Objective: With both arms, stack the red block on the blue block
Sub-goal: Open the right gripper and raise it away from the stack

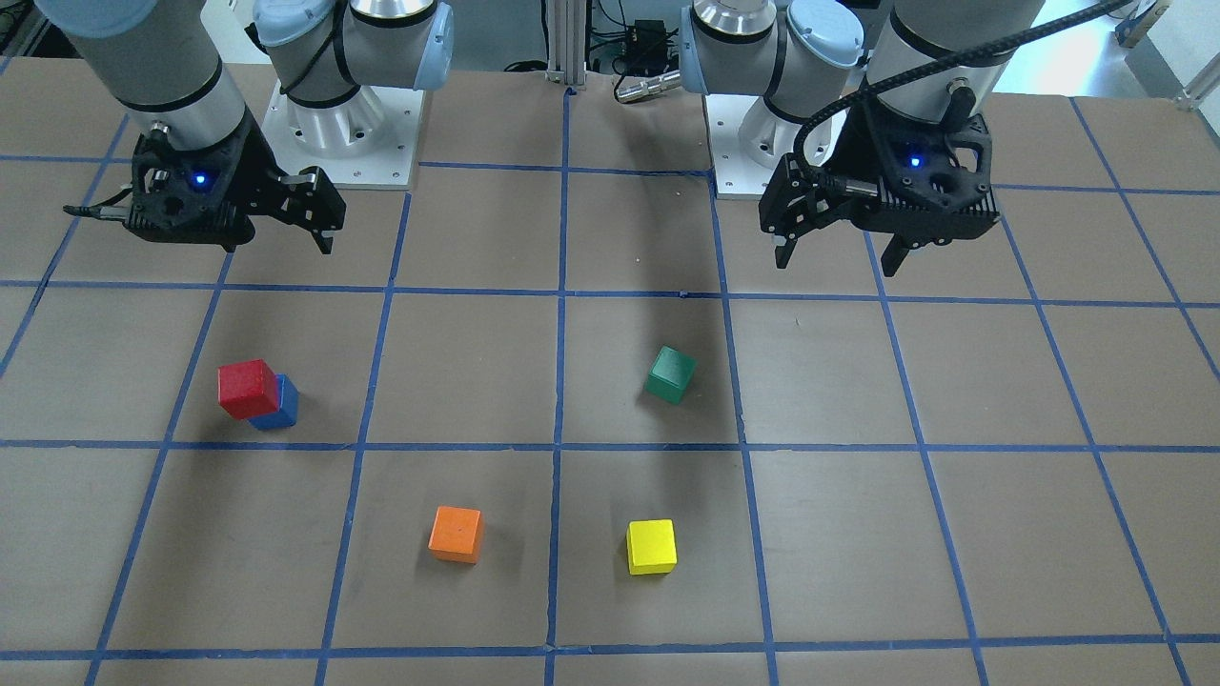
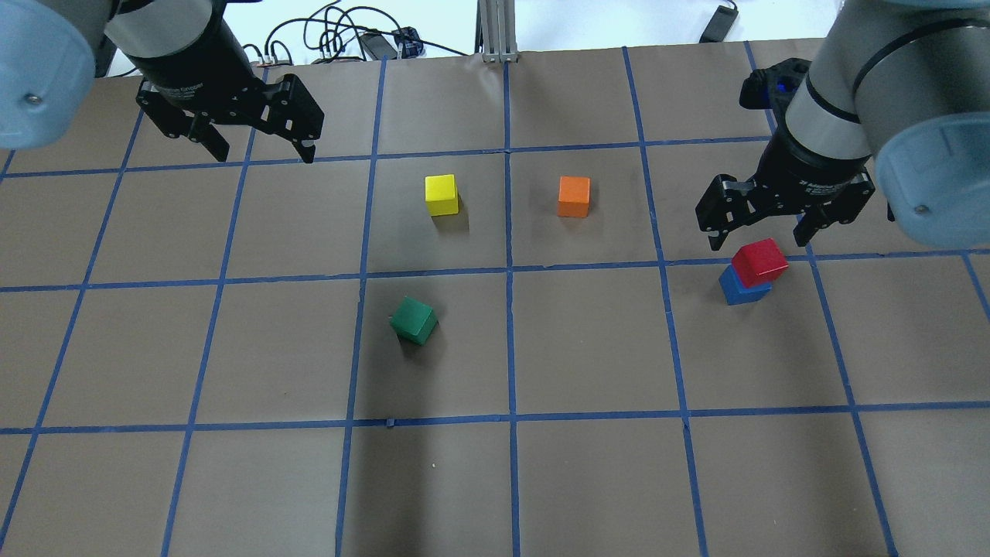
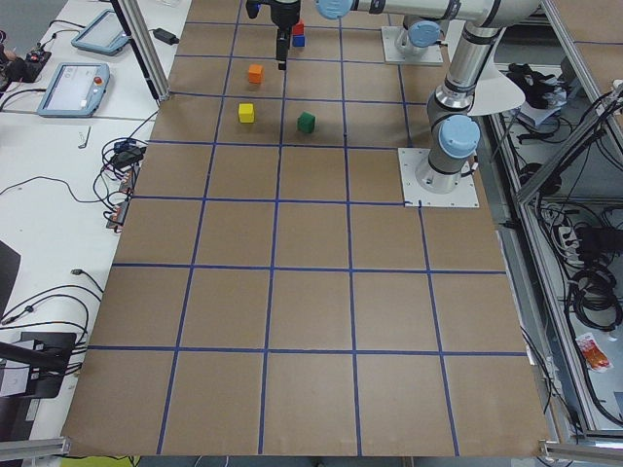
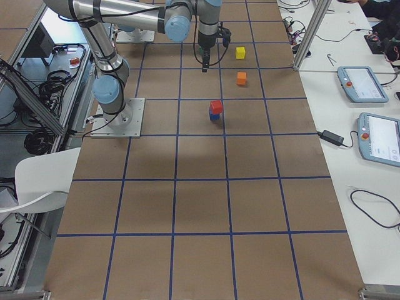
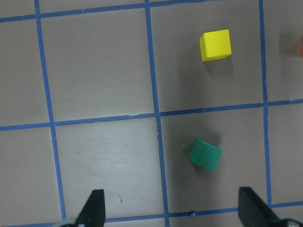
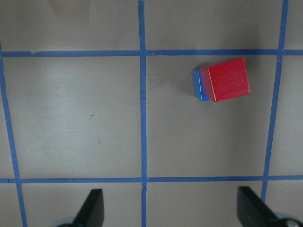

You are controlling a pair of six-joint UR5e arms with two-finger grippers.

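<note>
Five cubes on a blue-taped table (image 2: 588,356): one red block (image 2: 760,261) stacked askew on one blue block (image 2: 742,288) at the right, one green cube (image 2: 414,320), one orange cube (image 2: 574,196), one yellow cube (image 2: 442,194); two claws, left gripper (image 2: 264,151) and right gripper (image 6: 170,208), both spread and empty, their white lettering too small to read.
</note>
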